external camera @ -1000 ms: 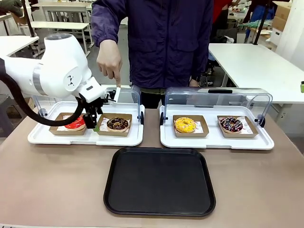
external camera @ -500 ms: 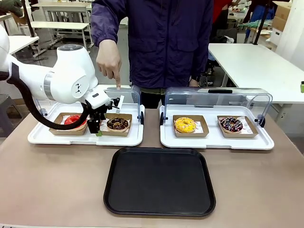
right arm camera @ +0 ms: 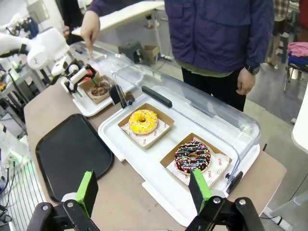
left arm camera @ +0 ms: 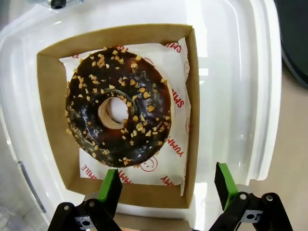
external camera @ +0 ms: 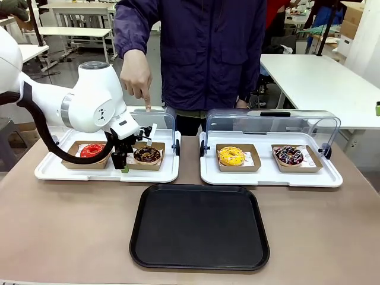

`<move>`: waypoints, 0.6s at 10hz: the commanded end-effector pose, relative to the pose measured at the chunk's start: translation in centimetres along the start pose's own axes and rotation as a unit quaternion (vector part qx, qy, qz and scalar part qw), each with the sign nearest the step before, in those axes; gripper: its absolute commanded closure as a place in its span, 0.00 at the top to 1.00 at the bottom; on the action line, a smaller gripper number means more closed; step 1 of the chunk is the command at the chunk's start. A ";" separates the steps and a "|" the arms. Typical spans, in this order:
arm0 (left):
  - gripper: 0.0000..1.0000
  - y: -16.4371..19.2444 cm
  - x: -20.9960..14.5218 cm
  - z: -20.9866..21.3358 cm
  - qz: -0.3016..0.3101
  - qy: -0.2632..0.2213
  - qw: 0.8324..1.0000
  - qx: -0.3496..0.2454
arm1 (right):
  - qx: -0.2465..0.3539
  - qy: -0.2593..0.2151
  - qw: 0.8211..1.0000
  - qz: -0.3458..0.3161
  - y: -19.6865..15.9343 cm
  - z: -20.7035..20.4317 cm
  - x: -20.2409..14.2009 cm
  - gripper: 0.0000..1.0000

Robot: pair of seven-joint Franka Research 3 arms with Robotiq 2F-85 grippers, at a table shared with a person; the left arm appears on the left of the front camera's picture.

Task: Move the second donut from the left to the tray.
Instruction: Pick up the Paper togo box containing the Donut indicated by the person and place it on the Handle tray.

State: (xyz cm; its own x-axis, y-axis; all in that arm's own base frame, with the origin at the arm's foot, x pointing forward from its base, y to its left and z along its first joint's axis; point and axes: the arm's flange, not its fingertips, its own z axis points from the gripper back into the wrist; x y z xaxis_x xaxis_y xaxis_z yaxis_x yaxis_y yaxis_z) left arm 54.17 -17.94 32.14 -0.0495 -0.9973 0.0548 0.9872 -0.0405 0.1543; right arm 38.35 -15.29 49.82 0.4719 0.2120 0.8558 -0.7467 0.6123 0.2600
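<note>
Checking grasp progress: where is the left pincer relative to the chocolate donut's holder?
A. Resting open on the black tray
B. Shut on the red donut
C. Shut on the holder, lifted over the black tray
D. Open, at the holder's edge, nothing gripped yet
D: the left wrist view shows the left pincer open, its green pads at the edge of the holder with the chocolate donut untouched.

The raised clear lid (external camera: 168, 122) and the person's hand (external camera: 137, 74) crowded the space behind the chocolate donut (external camera: 147, 155). The red donut (external camera: 92, 150) stood close on its other side. Toward the black tray (external camera: 199, 227) the tabletop (external camera: 71, 225) lay open.
</note>
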 end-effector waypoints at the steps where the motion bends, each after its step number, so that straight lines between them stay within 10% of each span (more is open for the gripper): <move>1: 1.00 0.4 0.0 -0.5 0.010 0.012 1.000 -0.003 | 0.003 -0.014 1.000 0.012 -0.2 -0.1 0.3 1.00; 4: 1.00 0.6 0.0 -1.0 0.008 0.013 1.000 -0.012 | 0.003 -0.014 1.000 0.012 -0.2 -0.1 0.3 1.00; 6: 0.40 0.7 -0.1 -0.9 0.010 0.012 1.000 -0.015 | 0.003 -0.014 1.000 0.012 -0.2 -0.1 0.3 1.00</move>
State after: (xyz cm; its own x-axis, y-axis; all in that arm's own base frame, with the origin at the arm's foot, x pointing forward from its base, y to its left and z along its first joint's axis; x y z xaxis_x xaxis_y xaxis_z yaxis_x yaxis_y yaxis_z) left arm 54.73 -17.85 31.09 -0.0396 -0.9980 0.0498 0.9906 -0.0327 0.1328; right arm 38.35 -15.29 49.81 0.4719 0.2120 0.8558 -0.7466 0.6123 0.2600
